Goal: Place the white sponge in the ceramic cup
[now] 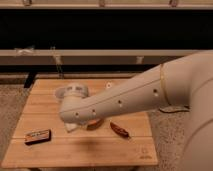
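1 pale arm (pixel 125 100) stretches over the wooden table (pixel 100 152), hiding most of the orange bowl (pixel 96 124). The gripper (pixel 74 123) sits just left of the bowl under the arm's end; whether it grips anything, I cannot tell. A pale lump there is possibly the white sponge (pixel 70 128). The ceramic cup (pixel 59 93) stands behind and left of the bowl.
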### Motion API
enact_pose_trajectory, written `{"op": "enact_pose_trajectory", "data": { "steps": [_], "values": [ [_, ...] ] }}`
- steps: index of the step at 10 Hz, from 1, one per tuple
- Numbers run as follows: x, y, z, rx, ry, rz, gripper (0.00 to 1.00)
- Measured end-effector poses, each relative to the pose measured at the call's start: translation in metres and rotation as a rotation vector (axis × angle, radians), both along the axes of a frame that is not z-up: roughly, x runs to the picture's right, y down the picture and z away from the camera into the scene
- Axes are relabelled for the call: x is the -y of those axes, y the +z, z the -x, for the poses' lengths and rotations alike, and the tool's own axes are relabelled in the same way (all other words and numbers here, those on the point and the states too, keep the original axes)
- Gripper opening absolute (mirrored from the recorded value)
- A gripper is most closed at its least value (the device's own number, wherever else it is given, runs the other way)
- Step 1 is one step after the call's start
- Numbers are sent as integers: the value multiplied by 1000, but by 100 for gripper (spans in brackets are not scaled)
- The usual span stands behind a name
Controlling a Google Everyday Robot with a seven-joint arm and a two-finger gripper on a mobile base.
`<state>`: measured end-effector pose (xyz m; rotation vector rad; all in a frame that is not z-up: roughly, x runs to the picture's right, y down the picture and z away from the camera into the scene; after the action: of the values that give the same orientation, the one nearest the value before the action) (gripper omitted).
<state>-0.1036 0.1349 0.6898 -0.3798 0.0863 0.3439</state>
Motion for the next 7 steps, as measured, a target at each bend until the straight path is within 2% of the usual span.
{"op": "enact_pose_trajectory", "data": {
  "steps": [3,7],
  "values": [
    [46,20,28,-24,22,-23,0],
    [114,19,40,-54,74,-70,0]
  ]
}}
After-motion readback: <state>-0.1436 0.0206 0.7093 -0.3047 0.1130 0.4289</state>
